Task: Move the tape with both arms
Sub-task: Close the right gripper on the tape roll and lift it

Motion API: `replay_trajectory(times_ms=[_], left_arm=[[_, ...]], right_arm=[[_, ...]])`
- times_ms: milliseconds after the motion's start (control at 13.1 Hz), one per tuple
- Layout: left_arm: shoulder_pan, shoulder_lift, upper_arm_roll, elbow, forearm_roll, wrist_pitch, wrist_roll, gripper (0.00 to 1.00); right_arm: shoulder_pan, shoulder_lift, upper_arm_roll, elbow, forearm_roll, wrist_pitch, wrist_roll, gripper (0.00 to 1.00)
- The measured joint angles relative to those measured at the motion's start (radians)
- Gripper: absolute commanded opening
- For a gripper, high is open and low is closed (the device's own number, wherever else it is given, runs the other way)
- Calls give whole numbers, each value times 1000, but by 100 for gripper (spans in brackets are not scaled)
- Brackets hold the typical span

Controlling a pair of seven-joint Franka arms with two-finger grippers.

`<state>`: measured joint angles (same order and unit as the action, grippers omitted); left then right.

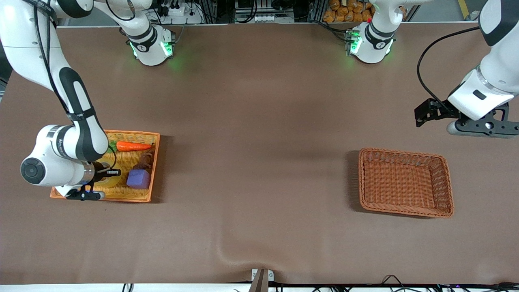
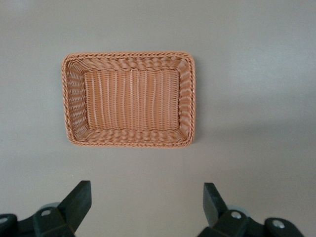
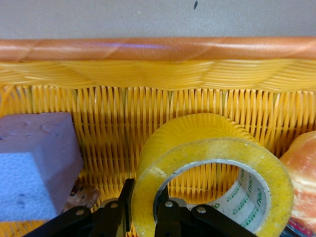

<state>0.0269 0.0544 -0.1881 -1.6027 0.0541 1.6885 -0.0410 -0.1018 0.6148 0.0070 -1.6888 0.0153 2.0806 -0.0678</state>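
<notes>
The tape (image 3: pixel 212 148), a yellowish roll with a grey-white core, stands tilted on edge in the orange-rimmed yellow basket (image 3: pixel 158 49). My right gripper (image 3: pixel 143 190) is shut on the tape's wall, one finger inside the hole and one outside. In the front view the right gripper (image 1: pixel 103 173) is down in that basket (image 1: pixel 134 133) at the right arm's end of the table, and the tape (image 1: pixel 108 180) is mostly hidden by the arm. My left gripper (image 1: pixel 421 115) is open and empty above bare table; in the left wrist view the left gripper (image 2: pixel 147 197) has its fingers wide apart.
An empty brown wicker basket (image 1: pixel 405 153) sits near the left arm's end, also in the left wrist view (image 2: pixel 128 55). The yellow basket also holds a carrot (image 1: pixel 133 146), a purple block (image 1: pixel 138 178) (image 3: pixel 34 163), a brown item (image 1: pixel 145 161) and an orange-white croissant (image 3: pixel 303 173).
</notes>
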Motion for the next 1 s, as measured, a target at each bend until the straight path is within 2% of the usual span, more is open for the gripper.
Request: replay_trajectory(times_ms=[230, 459, 613, 995], left_arm=[[0, -1, -15, 4, 0, 0, 0, 100], [5, 0, -14, 4, 0, 0, 0, 100], [7, -1, -14, 4, 0, 0, 0, 100], [10, -3, -13, 6, 0, 0, 0, 100]], right_arm=[[12, -49, 4, 42, 1, -95, 0, 0], [51, -92, 15, 184, 7, -279, 0, 0], [129, -104, 21, 246, 11, -349, 48, 0], [407, -109, 24, 260, 8, -355, 440, 0]])
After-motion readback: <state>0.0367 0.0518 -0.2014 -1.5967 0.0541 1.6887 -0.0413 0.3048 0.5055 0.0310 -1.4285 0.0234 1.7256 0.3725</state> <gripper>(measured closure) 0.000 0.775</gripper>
